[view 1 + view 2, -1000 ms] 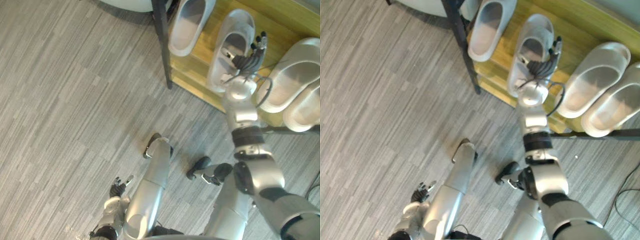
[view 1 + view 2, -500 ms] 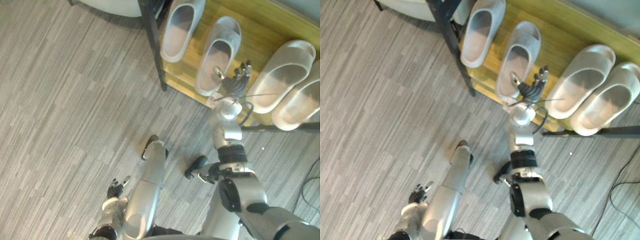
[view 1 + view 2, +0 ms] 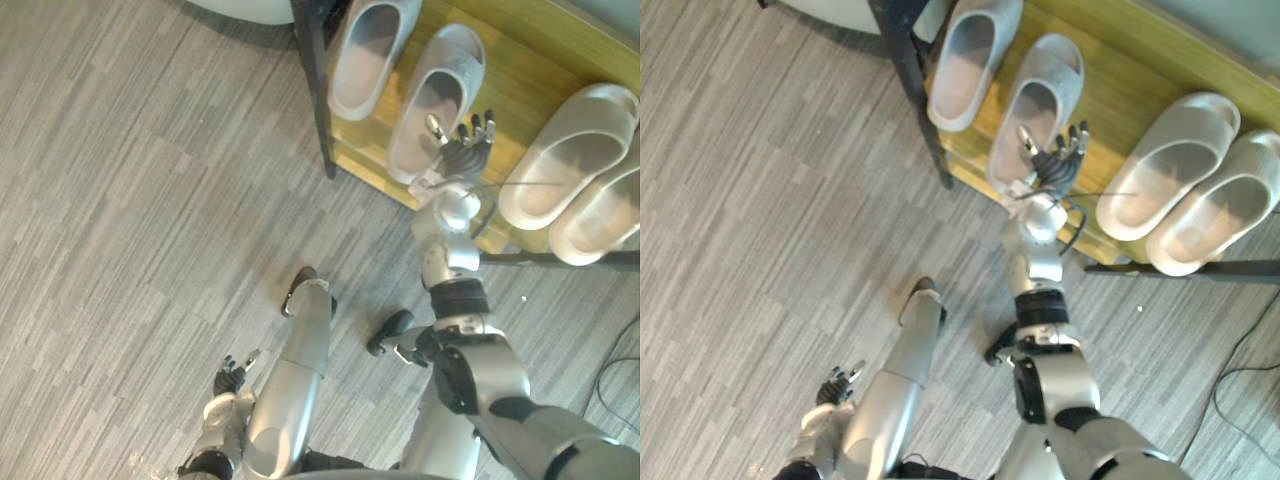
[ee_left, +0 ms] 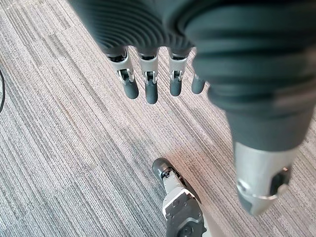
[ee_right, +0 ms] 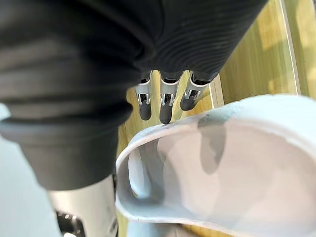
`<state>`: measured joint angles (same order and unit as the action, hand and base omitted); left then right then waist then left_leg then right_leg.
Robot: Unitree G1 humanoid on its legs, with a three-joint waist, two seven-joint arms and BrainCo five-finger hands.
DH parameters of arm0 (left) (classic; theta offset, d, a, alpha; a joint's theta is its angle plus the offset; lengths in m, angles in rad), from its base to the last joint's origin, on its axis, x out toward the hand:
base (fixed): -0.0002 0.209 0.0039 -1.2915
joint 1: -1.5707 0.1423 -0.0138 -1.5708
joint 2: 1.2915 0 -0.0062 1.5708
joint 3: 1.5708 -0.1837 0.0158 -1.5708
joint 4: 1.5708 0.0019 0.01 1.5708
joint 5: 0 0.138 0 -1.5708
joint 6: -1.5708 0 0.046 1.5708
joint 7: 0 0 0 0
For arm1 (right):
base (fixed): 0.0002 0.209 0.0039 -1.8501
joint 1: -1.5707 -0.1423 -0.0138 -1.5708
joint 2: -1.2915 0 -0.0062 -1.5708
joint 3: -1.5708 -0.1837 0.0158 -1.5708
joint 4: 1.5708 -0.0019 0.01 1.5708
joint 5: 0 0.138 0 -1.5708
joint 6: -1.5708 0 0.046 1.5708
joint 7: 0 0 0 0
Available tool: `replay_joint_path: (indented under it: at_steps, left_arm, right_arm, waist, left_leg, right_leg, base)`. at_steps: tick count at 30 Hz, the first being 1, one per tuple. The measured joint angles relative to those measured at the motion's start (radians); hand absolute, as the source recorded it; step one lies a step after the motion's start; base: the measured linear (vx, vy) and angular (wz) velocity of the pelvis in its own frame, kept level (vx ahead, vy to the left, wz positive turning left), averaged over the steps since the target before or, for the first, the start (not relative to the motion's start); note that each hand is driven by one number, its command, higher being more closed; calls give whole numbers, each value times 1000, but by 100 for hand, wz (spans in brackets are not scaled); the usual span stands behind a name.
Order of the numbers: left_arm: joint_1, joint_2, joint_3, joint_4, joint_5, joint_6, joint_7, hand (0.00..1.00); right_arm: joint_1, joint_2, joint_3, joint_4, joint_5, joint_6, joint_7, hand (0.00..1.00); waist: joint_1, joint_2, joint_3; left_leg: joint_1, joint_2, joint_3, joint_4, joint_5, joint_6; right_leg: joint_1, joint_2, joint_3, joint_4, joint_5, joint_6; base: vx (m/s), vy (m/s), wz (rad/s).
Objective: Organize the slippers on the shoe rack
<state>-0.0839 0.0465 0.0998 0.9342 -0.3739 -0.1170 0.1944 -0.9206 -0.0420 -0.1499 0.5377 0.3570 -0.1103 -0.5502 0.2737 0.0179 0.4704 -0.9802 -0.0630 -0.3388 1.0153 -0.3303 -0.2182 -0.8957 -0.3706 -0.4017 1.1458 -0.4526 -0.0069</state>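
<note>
Floor (image 3: 150, 200) under me: grey boards with fine lengthwise streaks, running diagonally across my view, lighter and darker strips mixed. Same grey streaked boards in my left wrist view. Pale rounded object (image 3: 250, 8) on floor at far edge, off to my left, mostly cut off; cannot tell what it is. Small white speck (image 3: 524, 298) on floor to my right. Plain grey-green surface (image 3: 1240, 25) in far right corner, flat, unmarked.
</note>
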Motion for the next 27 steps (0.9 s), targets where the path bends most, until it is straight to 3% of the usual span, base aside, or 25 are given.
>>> replay_joint_path:
  at_steps: [6,14,21,27]
  left_arm:
    - [-5,0,0,3,5,0,0,0]
    - [-17,0,-1,23,19,-2,-1,0]
    - [-24,-7,-1,30,19,-5,-2,0]
    - [-24,-14,-1,35,18,-7,-2,0]
  right_arm:
    - [-39,-10,1,45,38,-5,3,0]
    - [-131,-84,6,153,95,-18,3,0]
    - [-186,-171,33,229,119,-15,6,0]
    - [-197,-208,41,246,121,4,7,0]
  waist:
    - [6,0,0]
    - [11,9,4]
    - [36,16,5]
    - [37,30,4]
  left_leg:
    - [-3,-9,-7,1,2,3]
    - [-12,-22,-24,1,8,1]
    - [-14,-27,-30,-6,9,2]
    - [-15,-29,-33,-5,14,-6]
  right_leg:
    - [5,-10,-8,4,-3,6]
    - [4,-22,-24,14,-8,4]
    - [4,-30,-33,22,-16,-9]
    - [3,-32,-35,23,-17,-10]
  base:
    - [-9,37,6]
    - [-15,33,7]
    - [-11,21,5]
    - [-6,37,1]
